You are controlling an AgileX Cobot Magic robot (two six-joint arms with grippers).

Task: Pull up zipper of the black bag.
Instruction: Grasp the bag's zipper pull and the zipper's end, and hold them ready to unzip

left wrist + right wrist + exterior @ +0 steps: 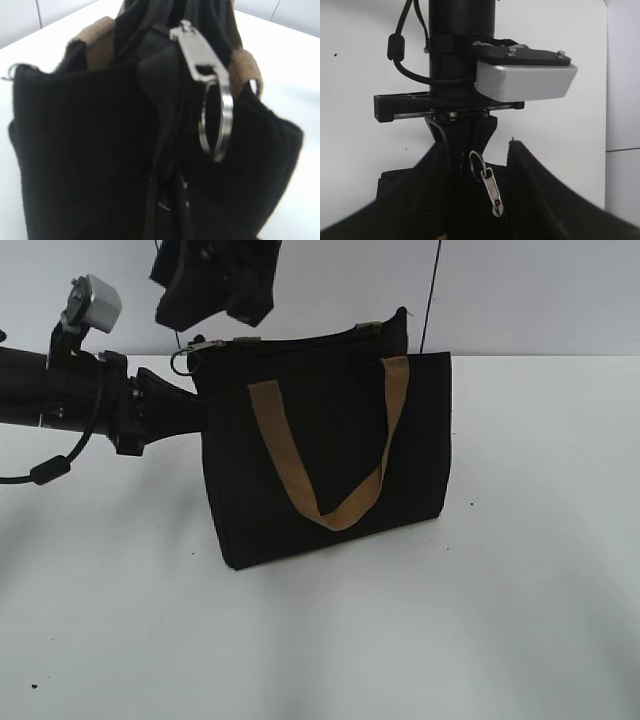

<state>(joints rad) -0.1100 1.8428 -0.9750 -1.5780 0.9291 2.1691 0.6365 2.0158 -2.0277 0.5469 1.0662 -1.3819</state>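
Upright on the white worktop (520, 620) stands the black bag (330, 490), tilted a little so that its lower edge slopes down to the side of the left arm. A tan strap handle (300, 465) hangs in a V across the face turned to the exterior camera. The zipper (187, 110) runs along the bag's top edge, and its silver pull (205, 346) with a ring (181, 362) sits at the end of the bag nearest the left arm.

The left hand (185, 405) reaches level with the bag from that side and presses against the bag's end just below the pull. Its fingers are buried in the black cloth; they are closed. From the left wrist, the bag's end fills the view, the pull (200, 55) lying against the top seam with the ring (216, 120) hanging loose beside the zipper teeth.

The right hand (215, 285) hangs above the bag's top edge, over the pull end, apart from the cloth. Its wrist view looks down on the pull (492, 192), the ring (476, 161) and the left arm's camera housing (525, 82) beyond the bag; the right fingers are partly open.
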